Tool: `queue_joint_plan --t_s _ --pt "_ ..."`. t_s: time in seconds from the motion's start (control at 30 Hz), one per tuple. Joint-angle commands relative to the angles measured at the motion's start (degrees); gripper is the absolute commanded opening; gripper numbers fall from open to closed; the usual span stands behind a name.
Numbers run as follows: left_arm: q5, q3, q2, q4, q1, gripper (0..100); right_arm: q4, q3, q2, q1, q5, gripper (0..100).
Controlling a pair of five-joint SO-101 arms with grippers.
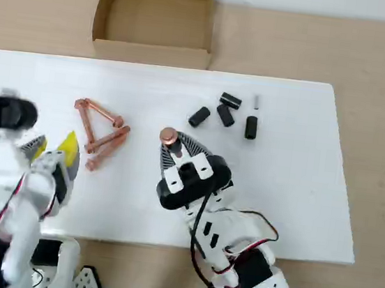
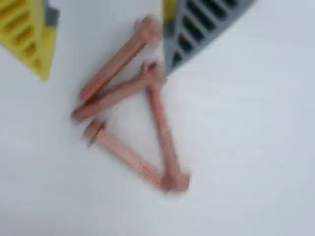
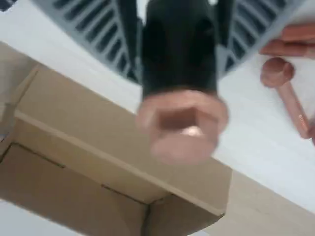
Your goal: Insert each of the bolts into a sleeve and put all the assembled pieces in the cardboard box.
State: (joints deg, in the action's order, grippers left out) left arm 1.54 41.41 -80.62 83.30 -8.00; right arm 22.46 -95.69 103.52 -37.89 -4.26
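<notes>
holding the sleeved bolt, likely light, stiff and slick, by its sleeve: right pincer clamped, left pincer spread.

Left hand open, pointing down, right arm stretched forward, right hand clamped around sleeved bolt

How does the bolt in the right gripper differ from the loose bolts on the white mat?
The held bolt wears a black sleeve over its shaft; the loose bolts are bare. The held bolt is clamped in the right gripper; the loose bolts lie flat on the mat, touching one another. All are copper-coloured.
</notes>
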Motion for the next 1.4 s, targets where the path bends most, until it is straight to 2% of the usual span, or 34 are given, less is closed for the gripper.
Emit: queue_joint_plan --t_s 0.0,0.13,0.37,0.57,0.8,1.1,1.37 --pt "0.44 2.29 1.98 -2.02 -0.62 17 -2.37 7.08 5.58 1.27 -1.49 0.9" --pt "0.53 6.86 1.98 -5.45 -0.97 17 -2.37 14.99 -2.42 1.27 -1.14 0.9" --pt "0.53 10.64 1.98 -8.97 -0.97 17 -2.46 37.32 -31.60 4.53 4.57 0.9" --pt "1.05 12.57 1.98 -12.92 -1.14 17 -3.25 50.68 -52.09 4.97 5.27 0.9" --pt "9.05 12.84 2.33 -13.63 -1.14 17 -18.99 58.68 -71.08 6.99 4.92 0.9" --pt "9.05 20.13 2.24 -16.97 -7.03 17 -30.59 77.85 -101.58 13.67 5.27 0.9" --pt "9.23 20.66 1.98 -17.14 -6.86 17 -33.93 99.21 -126.11 16.84 5.27 0.9"
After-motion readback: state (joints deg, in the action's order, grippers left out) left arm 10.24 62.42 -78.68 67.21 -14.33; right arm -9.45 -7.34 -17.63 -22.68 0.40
